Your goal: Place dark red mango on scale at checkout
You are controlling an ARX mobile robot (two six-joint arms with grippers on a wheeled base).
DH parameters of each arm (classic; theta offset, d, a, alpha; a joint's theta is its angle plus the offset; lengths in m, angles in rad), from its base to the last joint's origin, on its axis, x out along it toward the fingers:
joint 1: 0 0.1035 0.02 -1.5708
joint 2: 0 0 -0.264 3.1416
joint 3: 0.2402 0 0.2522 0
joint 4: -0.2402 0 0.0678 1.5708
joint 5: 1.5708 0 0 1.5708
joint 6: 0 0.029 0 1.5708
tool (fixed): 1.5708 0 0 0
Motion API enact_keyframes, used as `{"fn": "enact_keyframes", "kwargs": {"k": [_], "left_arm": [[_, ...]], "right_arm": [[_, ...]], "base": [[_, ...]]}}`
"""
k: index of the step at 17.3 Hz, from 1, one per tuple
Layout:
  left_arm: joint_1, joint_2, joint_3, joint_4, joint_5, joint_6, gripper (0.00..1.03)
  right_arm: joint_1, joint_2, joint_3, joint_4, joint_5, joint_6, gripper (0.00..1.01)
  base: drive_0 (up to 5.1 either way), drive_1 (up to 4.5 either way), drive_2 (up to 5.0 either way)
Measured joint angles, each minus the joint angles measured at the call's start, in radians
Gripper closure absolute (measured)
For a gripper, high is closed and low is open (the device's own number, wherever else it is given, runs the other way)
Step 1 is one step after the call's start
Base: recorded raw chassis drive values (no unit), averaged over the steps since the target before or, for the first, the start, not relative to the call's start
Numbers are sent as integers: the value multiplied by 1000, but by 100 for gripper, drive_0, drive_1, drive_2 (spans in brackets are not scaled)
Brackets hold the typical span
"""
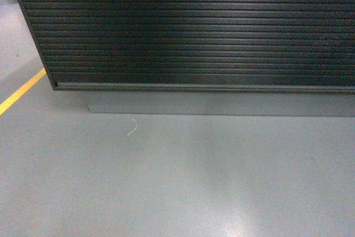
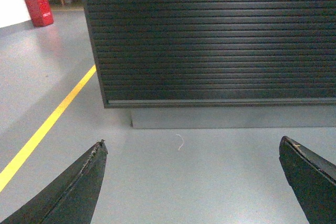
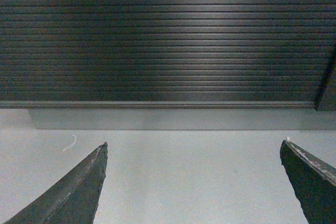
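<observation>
The checkout (image 1: 194, 26) fills the top of the head view as a black, horizontally ribbed front panel; its top is out of view. The same panel shows in the left wrist view, checkout (image 2: 210, 40), and in the right wrist view, checkout (image 3: 163, 40). The dark red mango and the scale are out of view. My left gripper (image 2: 192, 142) is open over bare grey floor with nothing between its fingers. My right gripper (image 3: 194, 142) is open too, also holding nothing. Neither gripper appears in the head view.
A grey plinth (image 1: 222, 104) runs under the counter. A small white scrap (image 1: 132, 127) lies on the grey floor in front of it. A yellow floor line (image 1: 19, 92) runs past the counter's left corner. A red crate (image 2: 37, 6) stands far off at the left.
</observation>
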Motion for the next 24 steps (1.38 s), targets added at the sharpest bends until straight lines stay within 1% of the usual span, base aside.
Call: {"fn": "enact_keyframes", "kwargs": {"k": [11,24], "left_arm": [[0,0,0,1,2,0,5],[0,0,0,1,1,0,5]], "right_arm": [[0,0,0,1,-1,0,3],[0,0,0,3,-1,0,3]], "base": [[-5,417,-427],[-2,278,-282]]}}
